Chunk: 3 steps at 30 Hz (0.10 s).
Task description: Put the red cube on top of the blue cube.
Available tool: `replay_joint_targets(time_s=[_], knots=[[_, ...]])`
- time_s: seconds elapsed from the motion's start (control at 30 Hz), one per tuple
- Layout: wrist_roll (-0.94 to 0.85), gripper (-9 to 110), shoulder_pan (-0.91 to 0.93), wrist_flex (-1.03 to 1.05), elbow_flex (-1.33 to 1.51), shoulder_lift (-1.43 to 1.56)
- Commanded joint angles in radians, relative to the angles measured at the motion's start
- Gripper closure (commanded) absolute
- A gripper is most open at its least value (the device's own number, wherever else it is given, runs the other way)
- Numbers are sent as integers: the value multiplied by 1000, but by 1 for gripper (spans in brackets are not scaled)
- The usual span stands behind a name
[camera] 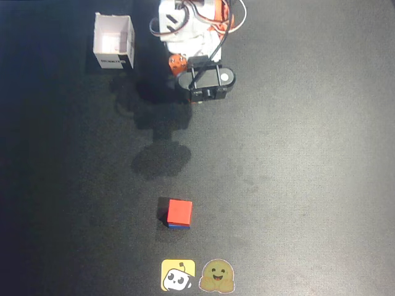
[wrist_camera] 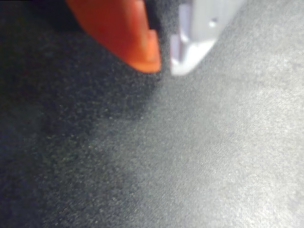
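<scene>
— How much room was there on the tabletop (camera: pixel 296 160)?

— Plenty; in the overhead view the dark surface lay bare across the middle and right, running out of frame on every side; a white open box (camera: pixel 114 42) stood at the upper left, just beside the arm's base (camera: pixel 188 24); two stickers, a yellow one (camera: pixel 178 275) and a brown smiling one (camera: pixel 217 275), lay at the bottom edge, near the cubes but apart from them.

— And the cubes themselves?

— The red cube (camera: pixel 180 211) sat squarely on the blue cube (camera: pixel 178 227) in the lower middle; from above its bright matte top hid nearly all of the blue one, of which only a thin strip showed along the lower edge; the stack stood well apart from the arm.

— What of the pincer?

— The pincer (wrist_camera: pixel 164 64) hung close to the base, over bare tabletop; in the wrist view the orange finger (wrist_camera: pixel 128 33) and the white finger (wrist_camera: pixel 199 33) stood nearly together, only a narrow slit between their tips; nothing was held between them, and they touched nothing.
</scene>
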Motion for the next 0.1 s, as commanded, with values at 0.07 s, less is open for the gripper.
replay_joint_targets(time_s=[0.07], knots=[[-5, 101, 5, 3, -5, 11]])
